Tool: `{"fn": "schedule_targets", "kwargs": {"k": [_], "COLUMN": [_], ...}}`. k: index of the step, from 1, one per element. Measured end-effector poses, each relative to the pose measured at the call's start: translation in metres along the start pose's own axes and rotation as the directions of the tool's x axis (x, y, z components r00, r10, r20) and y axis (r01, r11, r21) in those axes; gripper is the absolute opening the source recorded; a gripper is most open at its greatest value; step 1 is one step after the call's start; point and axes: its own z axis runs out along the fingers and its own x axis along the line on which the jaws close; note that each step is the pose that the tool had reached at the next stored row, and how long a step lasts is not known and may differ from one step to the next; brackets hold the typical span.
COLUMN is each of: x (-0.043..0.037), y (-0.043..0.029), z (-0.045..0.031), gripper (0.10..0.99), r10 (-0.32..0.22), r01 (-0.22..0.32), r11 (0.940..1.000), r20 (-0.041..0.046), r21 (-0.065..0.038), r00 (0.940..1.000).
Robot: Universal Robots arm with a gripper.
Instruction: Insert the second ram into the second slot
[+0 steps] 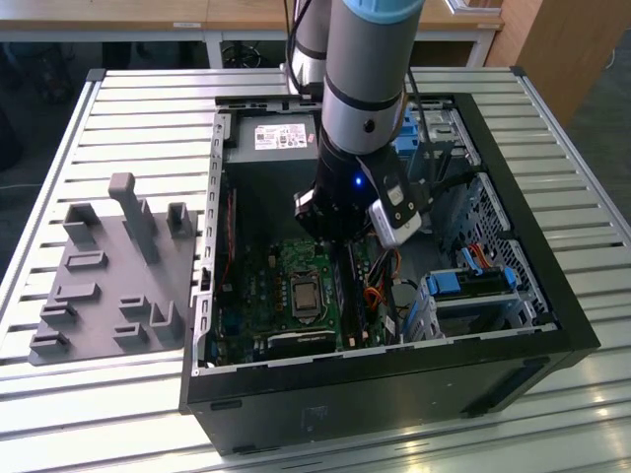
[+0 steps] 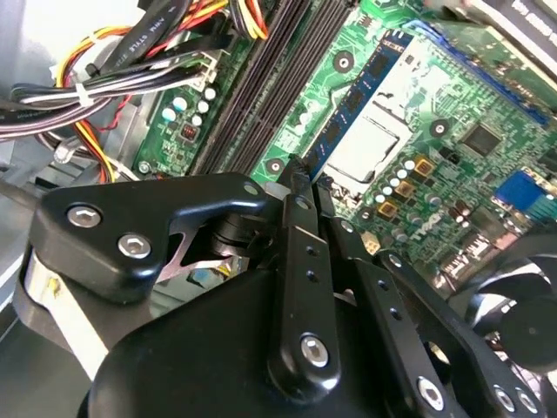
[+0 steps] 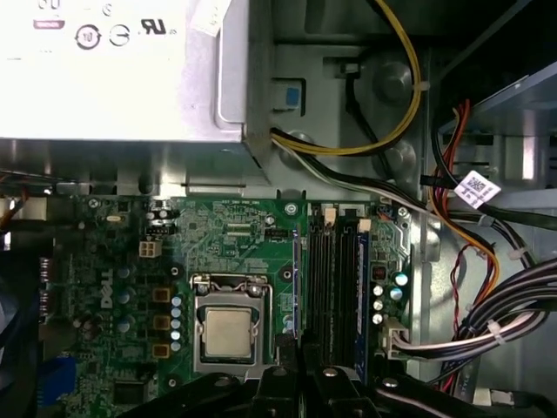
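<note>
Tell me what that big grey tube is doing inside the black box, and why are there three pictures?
The grey tube is a robot arm. The black box is an open computer case, lying on a metal table beside a grey plastic holder. One picture comes from a camera standing off the arm. The other two come from cameras riding near the arm's wrist, looking into the computer. At the arm's end is a gripper, like two pinching fingers. In the second wrist view it looks shut on a thin blue-green memory stick, called ram, at the long black slots beside the square silver chip.
</note>
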Motion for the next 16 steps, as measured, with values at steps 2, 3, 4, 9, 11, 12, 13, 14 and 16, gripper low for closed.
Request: {"fn": "schedule_targets", "kwargs": {"k": [2,3,4,9,11,12,13,14,16], "x": [-0.0002,-0.0003,-0.0004,-0.0006,-0.0017,-0.0023,-0.0027,-0.0027,-0.0027], "y": [-0.0001,-0.0007,-0.0017,-0.0043,-0.0044,-0.0044,-0.0044,-0.0044,-0.0044], "z": [0.0036,0.0042,0.0047,0.0076,0.0094,0.0104,0.0111,0.0112,0.0112], "gripper": [0.137,0.137,0.137,0.137,0.137,0.137,0.137,0.137,0.137], "r10": [0.002,0.003,0.005,0.015,0.015,0.015,0.015,0.015,0.015], "r01": [-0.002,-0.003,-0.005,-0.015,-0.015,-0.015,-0.015,-0.015,-0.015], "r11": [1.0000,1.0000,1.0000,0.9999,0.9999,0.9999,0.9999,0.9999,0.9999], "r20": [-0.0001,-0.0003,-0.0002,-0.0003,-0.0007,-0.0010,-0.0013,-0.0015,-0.0015], "r21": [0.000,0.000,0.000,-0.001,-0.001,-0.001,-0.001,-0.001,-0.001], "r00": [1.0000,1.0000,1.0000,0.9999,0.9999,0.9999,0.9999,0.9999,0.9999]}}
